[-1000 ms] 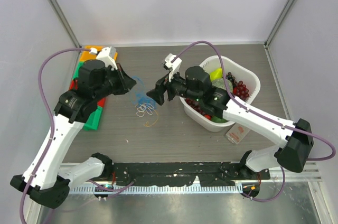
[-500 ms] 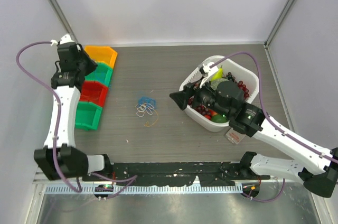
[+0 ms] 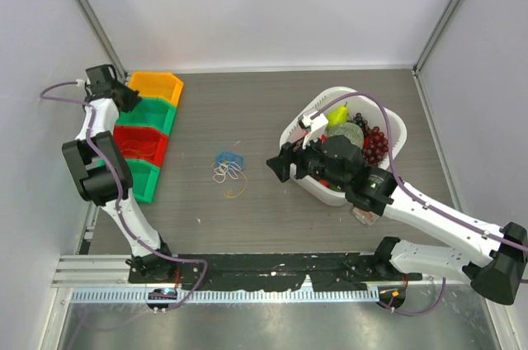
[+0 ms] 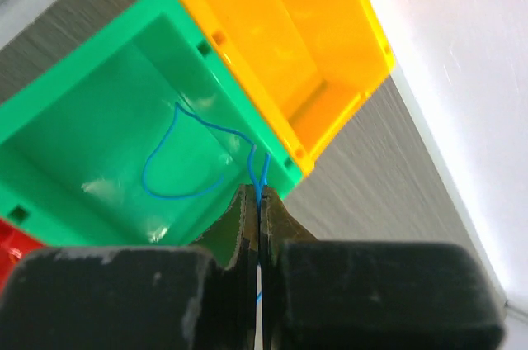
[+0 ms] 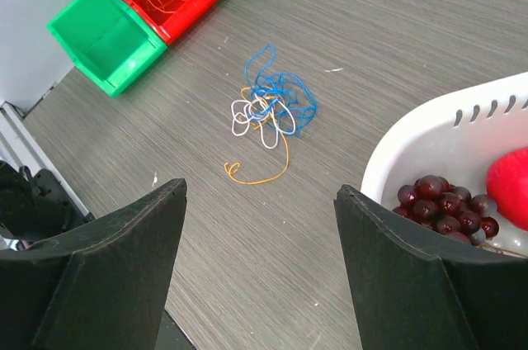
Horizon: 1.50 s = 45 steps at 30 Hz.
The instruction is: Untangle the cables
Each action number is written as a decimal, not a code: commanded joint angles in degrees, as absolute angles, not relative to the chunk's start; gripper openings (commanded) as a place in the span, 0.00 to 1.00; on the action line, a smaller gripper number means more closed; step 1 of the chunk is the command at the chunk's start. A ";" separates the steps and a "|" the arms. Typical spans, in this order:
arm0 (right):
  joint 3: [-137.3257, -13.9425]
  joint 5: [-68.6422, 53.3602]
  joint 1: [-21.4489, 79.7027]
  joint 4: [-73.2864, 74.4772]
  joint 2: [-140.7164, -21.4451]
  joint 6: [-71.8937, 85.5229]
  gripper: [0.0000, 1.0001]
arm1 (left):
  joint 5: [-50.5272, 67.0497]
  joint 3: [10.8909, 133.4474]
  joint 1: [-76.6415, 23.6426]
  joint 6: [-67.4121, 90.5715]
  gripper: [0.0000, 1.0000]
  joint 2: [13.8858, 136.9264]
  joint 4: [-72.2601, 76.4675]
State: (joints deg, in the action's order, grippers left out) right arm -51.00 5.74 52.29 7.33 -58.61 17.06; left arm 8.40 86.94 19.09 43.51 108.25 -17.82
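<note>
Blue wire (image 4: 177,177) is pinched between the left fingers (image 4: 259,201). They are closed tight on this one thin strand, whose free end loops down into the green bin (image 4: 49,127) just beside the orange bin (image 4: 272,28). That arm sits at the far left edge of the table (image 3: 272,102), well apart from the rest of the cables (image 3: 228,167), a small clump of blue, white and orange-tan lying mid-table. The clump's long axis runs away from the robot: blue tangle at the far end, white loops in the middle, an orange-tan tail trailing toward the bases. The right fingers (image 3: 279,165) are by far the nearer — spread wide, holding nothing, hanging above the table beside the white basket (image 5: 429,144), with the clump ahead of them and to their left. Judging by this, the next pick from the clump suits the right arm — once the left lets its strand drop into the bin.
</note>
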 commanded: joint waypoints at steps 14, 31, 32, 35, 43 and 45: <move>-49.57 4.92 51.86 1.41 -62.66 16.26 0.77 | -18.89 98.45 14.51 51.50 0.00 121.64 -22.77; -54.75 0.88 51.94 5.62 -69.95 20.30 0.76 | -22.60 90.28 14.06 45.62 0.90 97.85 -38.68; -55.02 0.88 52.03 5.71 -71.09 20.48 0.76 | -21.11 87.31 14.06 45.18 0.91 95.30 -38.06; -57.03 0.88 52.38 5.10 -74.26 21.00 0.75 | -11.64 79.84 13.45 44.56 0.82 86.96 -37.10; -64.60 -6.32 53.53 0.35 -87.27 27.69 0.65 | 16.09 57.40 -5.87 36.58 0.80 75.14 -17.67; -66.09 -6.86 53.44 -1.76 -89.82 27.69 0.64 | 18.00 58.44 -7.29 35.86 0.82 78.64 -17.40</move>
State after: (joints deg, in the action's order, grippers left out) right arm -61.89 -3.99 53.28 3.70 -86.87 24.82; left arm 7.18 58.46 -3.14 40.95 75.02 -25.69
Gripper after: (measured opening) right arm 0.650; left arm 0.806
